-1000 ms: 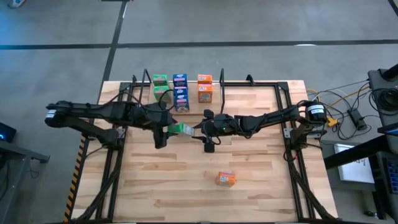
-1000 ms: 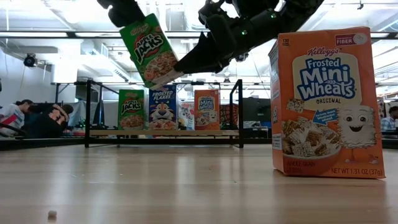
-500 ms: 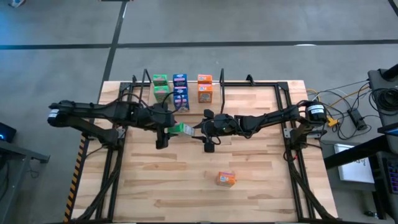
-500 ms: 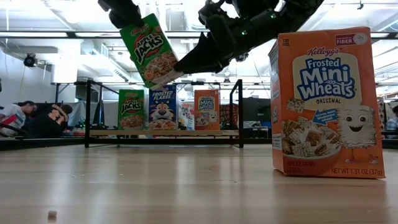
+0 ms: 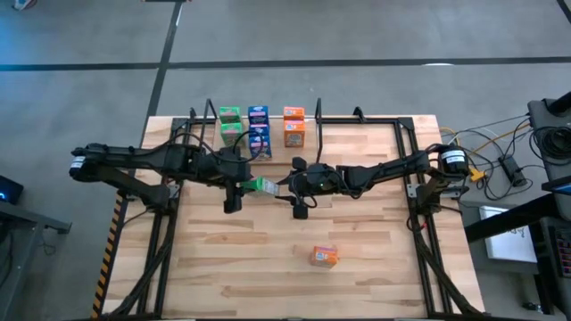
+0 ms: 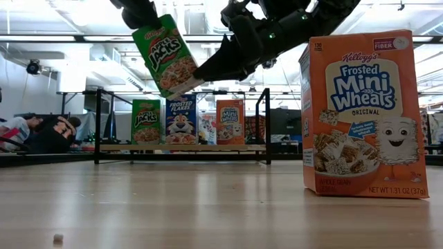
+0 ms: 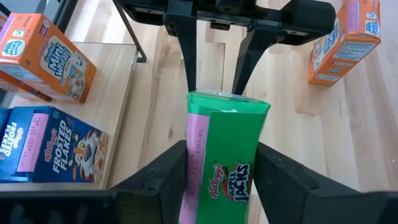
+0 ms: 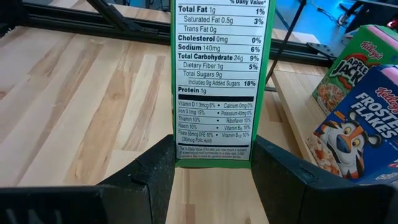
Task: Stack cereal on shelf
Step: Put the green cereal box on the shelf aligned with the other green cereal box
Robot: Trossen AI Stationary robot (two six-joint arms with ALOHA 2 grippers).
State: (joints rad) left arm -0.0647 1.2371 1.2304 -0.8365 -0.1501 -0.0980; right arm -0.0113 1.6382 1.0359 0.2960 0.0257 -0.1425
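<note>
A green Apple Jacks cereal box (image 5: 259, 185) hangs in the air over the table's middle, between both grippers. My left gripper (image 5: 239, 185) is shut on its top end and my right gripper (image 5: 284, 185) on its bottom end. In the low view the box (image 6: 168, 55) is tilted, high above the shelf. The shelf (image 6: 180, 147) at the far edge holds green (image 5: 230, 117), blue (image 5: 259, 116) and orange boxes (image 5: 293, 116), with more in front of them. An orange Mini Wheats box (image 5: 324, 257) stands upright on the near table. My left gripper pinches the green box between its two fingers (image 7: 171, 174) on two opposite sides near its top end (image 6: 156, 28). It slants down from the table's left, fingers along the box. The box is clear of the table and tilted. My right gripper pinches the box's bottom end (image 8: 213, 155) between its two fingers (image 8: 155, 171), one on each side of the nutrition panel. It comes level from the table's right. Its fingers (image 7: 186, 62) also show at the box's far end in the left wrist view.
Black wire uprights (image 6: 264, 124) bound the shelf at both ends. Black arm-mount frames (image 5: 419, 205) run along the table's left and right sides. Bare wood (image 5: 232, 267) lies toward the near edge. A small crumb (image 6: 58, 238) lies near the low camera.
</note>
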